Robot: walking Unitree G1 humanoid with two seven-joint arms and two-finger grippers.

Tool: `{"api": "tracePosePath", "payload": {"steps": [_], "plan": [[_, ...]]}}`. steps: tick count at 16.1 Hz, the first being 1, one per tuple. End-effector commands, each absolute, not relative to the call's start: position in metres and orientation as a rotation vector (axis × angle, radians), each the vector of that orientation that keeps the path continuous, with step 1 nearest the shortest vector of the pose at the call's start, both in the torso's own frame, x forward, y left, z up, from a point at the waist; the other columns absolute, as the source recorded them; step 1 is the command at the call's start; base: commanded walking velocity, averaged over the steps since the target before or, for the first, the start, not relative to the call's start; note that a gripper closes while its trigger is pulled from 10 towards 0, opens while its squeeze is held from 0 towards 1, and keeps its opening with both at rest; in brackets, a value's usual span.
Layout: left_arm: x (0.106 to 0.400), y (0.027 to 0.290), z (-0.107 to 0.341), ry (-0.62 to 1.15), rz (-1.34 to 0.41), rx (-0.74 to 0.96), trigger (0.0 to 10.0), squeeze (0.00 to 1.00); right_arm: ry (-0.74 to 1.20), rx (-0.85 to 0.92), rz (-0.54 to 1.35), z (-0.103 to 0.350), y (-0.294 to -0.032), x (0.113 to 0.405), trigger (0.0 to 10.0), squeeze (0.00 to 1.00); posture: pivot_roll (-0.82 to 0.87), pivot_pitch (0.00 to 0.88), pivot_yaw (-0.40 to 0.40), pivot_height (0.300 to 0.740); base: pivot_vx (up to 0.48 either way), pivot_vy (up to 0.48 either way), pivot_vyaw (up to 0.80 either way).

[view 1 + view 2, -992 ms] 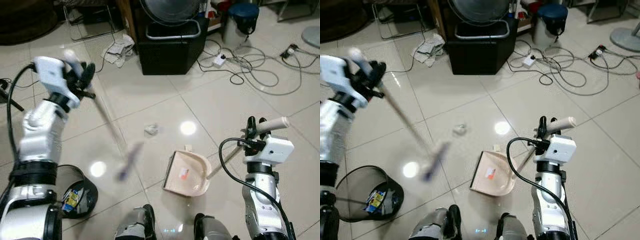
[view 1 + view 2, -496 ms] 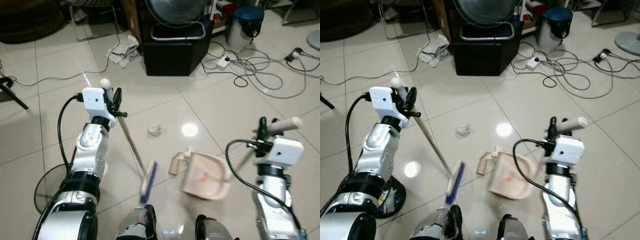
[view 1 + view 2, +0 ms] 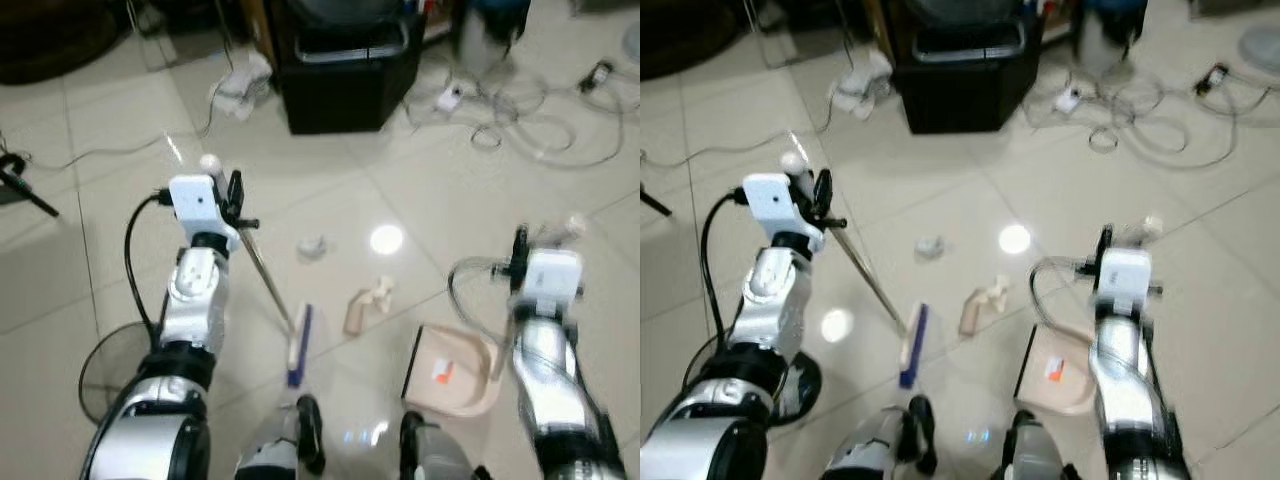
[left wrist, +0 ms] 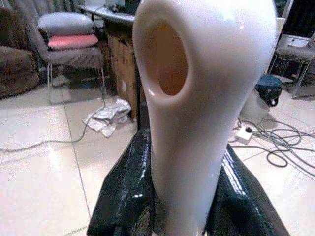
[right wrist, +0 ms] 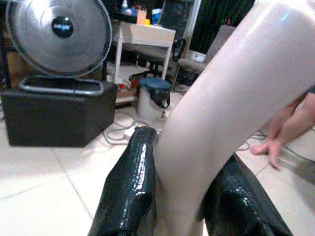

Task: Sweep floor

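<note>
While the left claw [image 3: 232, 200] grips it, the broom [image 3: 272, 292] slants down toward the robot.

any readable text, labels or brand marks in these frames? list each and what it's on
None reads clearly.
Badge at the hub of the fan: white lettering, too small and blurred to read.
Orange sticker on the dustpan: a mark, no legible characters.
Broom and the handle in the left gripper: no visible text.

You see a glossy tiled floor [image 3: 90, 250]. At centre lie a crumpled paper wad [image 3: 312, 246], a beige scrap [image 3: 366, 305] and the broom head [image 3: 299, 344]. Lower right sits a dustpan [image 3: 450, 371]; upper right, tangled cables [image 3: 530, 110].
</note>
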State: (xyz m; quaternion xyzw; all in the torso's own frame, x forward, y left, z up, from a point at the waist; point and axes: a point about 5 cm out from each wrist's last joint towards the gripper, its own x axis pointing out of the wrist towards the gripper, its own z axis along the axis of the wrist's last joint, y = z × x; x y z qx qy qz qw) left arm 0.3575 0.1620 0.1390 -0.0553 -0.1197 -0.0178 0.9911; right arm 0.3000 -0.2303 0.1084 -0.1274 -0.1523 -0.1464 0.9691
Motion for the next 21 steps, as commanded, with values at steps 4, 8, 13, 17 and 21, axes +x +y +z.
{"api": "tracePosePath", "payload": {"steps": [4, 8, 13, 17, 21], "plan": [[0.358, 0.152, 0.143, -0.268, -0.103, -0.168, 10.0, 0.0, -0.376, -0.244, -0.258, 0.123, -0.223, 0.316, 10.0, 0.0, 0.16, 0.369, 0.163, 0.74, 0.0, 0.0, 0.0], [0.357, 0.146, 0.145, -0.273, -0.132, -0.178, 10.0, 0.0, -0.324, -0.255, -0.154, 0.111, -0.198, 0.327, 10.0, 0.0, 0.2, 0.374, 0.168, 0.74, 0.0, 0.0, 0.0], [0.358, 0.129, 0.149, -0.271, -0.196, -0.261, 10.0, 0.0, -0.211, -0.225, -0.145, 0.091, -0.185, 0.33, 10.0, 0.0, 0.24, 0.365, 0.182, 0.74, 0.0, 0.0, 0.0], [0.352, 0.099, 0.158, -0.269, -0.323, -0.417, 10.0, 0.0, -0.206, -0.16, -0.112, 0.088, -0.174, 0.33, 10.0, 0.0, 0.22, 0.354, 0.187, 0.74, 0.0, 0.0, 0.0], [0.343, 0.068, 0.177, -0.283, -0.52, -0.523, 10.0, 0.0, -0.235, -0.104, -0.033, 0.087, -0.16, 0.326, 10.0, 0.0, 0.2, 0.334, 0.166, 0.74, 0.0, 0.0, 0.0]]}}
